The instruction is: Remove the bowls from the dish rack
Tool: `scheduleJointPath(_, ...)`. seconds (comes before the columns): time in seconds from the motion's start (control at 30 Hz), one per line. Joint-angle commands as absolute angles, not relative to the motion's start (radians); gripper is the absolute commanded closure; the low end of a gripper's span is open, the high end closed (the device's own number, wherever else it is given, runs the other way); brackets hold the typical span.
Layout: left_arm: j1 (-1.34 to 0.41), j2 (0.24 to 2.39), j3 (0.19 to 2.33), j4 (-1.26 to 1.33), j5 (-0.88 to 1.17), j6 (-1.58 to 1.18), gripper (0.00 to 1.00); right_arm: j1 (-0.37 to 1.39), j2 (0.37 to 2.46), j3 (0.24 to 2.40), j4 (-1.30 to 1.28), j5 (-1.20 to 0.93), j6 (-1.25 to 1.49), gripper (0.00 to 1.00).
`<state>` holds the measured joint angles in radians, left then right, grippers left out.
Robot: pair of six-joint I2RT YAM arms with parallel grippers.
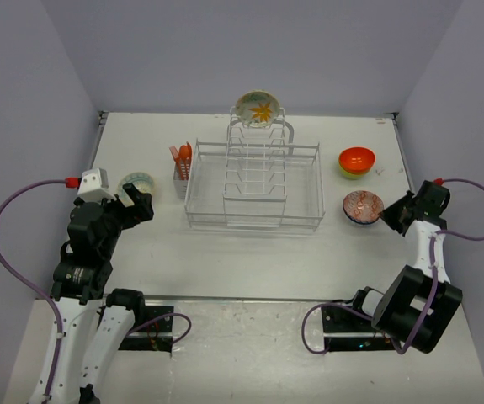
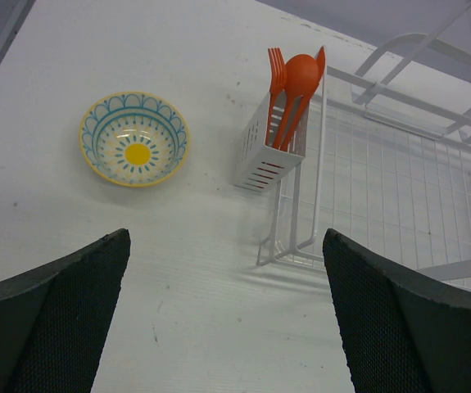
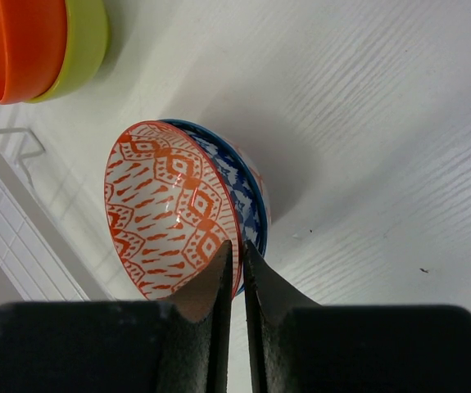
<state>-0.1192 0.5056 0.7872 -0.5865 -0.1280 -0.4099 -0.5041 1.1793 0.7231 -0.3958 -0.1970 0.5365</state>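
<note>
The white wire dish rack point(image 1: 254, 225) stands mid-table; it also shows in the left wrist view point(image 2: 399, 164). A cream bowl with an orange flower point(image 1: 258, 108) stands upright in the far end of its central slots. A pale teal-patterned bowl point(image 1: 135, 183) sits on the table left of the rack, also in the left wrist view point(image 2: 135, 139). My left gripper point(image 1: 138, 202) is open and empty just in front of it. My right gripper point(image 3: 237, 254) is shut on the rim of the dark red-patterned bowl point(image 3: 169, 205) point(image 1: 362, 206), right of the rack. The orange bowl point(image 1: 357, 158) sits nested in the lime-green bowl point(image 3: 83, 41).
The cutlery holder point(image 2: 268, 147) on the rack's left side holds orange utensils point(image 1: 183, 154). The rack's near right corner point(image 3: 6, 213) lies close to the red-patterned bowl. Grey walls enclose the table at the back and both sides.
</note>
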Motion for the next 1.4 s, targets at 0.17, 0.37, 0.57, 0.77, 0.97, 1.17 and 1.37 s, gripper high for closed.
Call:
scheduleJointPath(0.17,-0.124,0.518,0.788,-0.558,-0.138,-0.422,0.00,-0.502,1.138,0.724,-0.379,-0.206,0.531,0.87)
scheduleJointPath(0.37,-0.124,0.528,0.792,-0.563,-0.149,-0.425,0.00,-0.502,1.218,0.693,-0.330,-0.235,0.545,0.90)
scheduleJointPath(0.57,-0.124,0.535,0.792,-0.564,-0.150,-0.425,0.00,-0.502,1.164,0.670,-0.322,-0.213,0.552,0.86)
scheduleJointPath(0.77,-0.124,0.546,0.796,-0.563,-0.140,-0.423,0.00,-0.502,1.022,0.706,-0.373,-0.202,0.558,0.54)
scheduleJointPath(0.97,-0.124,0.568,0.818,-0.561,-0.130,-0.417,0.00,-0.497,0.930,0.715,-0.367,-0.271,0.565,0.22)
scheduleJointPath(1.17,-0.126,0.633,0.848,-0.529,-0.048,-0.445,0.00,-0.368,0.746,0.722,-0.362,-0.309,0.523,0.01)
scheduleJointPath(1.37,-0.124,0.687,0.942,-0.505,0.041,-0.474,0.00,-0.203,0.638,0.752,-0.380,-0.303,0.477,0.01)
